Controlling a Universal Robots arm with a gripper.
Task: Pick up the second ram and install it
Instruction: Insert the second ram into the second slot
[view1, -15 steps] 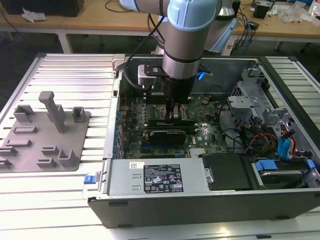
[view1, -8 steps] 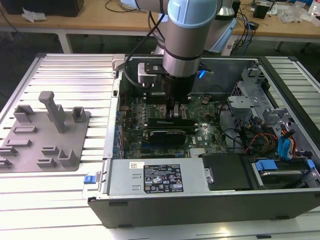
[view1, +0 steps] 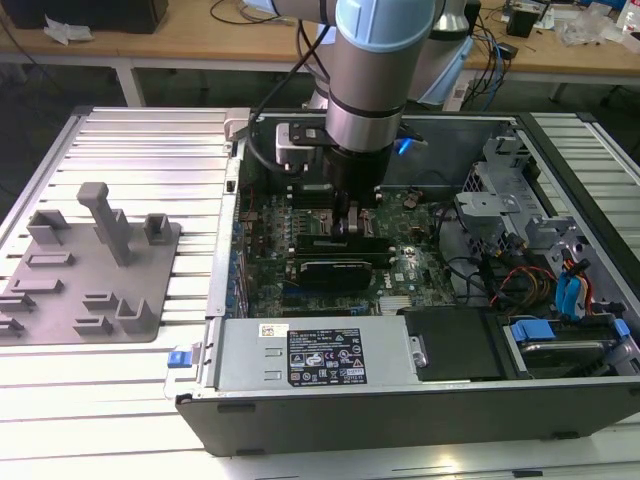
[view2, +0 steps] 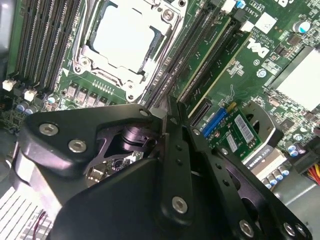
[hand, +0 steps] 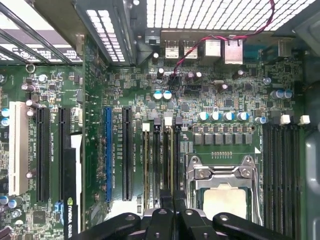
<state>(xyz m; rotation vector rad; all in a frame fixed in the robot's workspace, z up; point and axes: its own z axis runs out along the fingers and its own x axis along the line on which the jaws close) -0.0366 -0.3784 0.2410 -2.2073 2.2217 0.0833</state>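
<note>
My gripper (view1: 352, 225) is down inside the open computer case, over the memory slots beside the processor socket (hand: 222, 197). In both wrist views its black fingers (hand: 161, 216) stand pressed close together. The second ram (hand: 172, 160) shows edge-on as a thin strip running from between the fingers along a slot, standing upright in the second slot from the socket. The fingers look shut on its upper edge. In the second wrist view the gripper (view2: 167, 112) sits right at the end of that slot row, next to the silver processor (view2: 125, 37).
A grey tray (view1: 90, 290) with upright posts lies on the ribbed table at the exterior view's left. A black card (view1: 335, 270) sits just in front of the gripper. The power supply (view1: 310, 350), drive cage (view1: 500, 200) and cables crowd the case.
</note>
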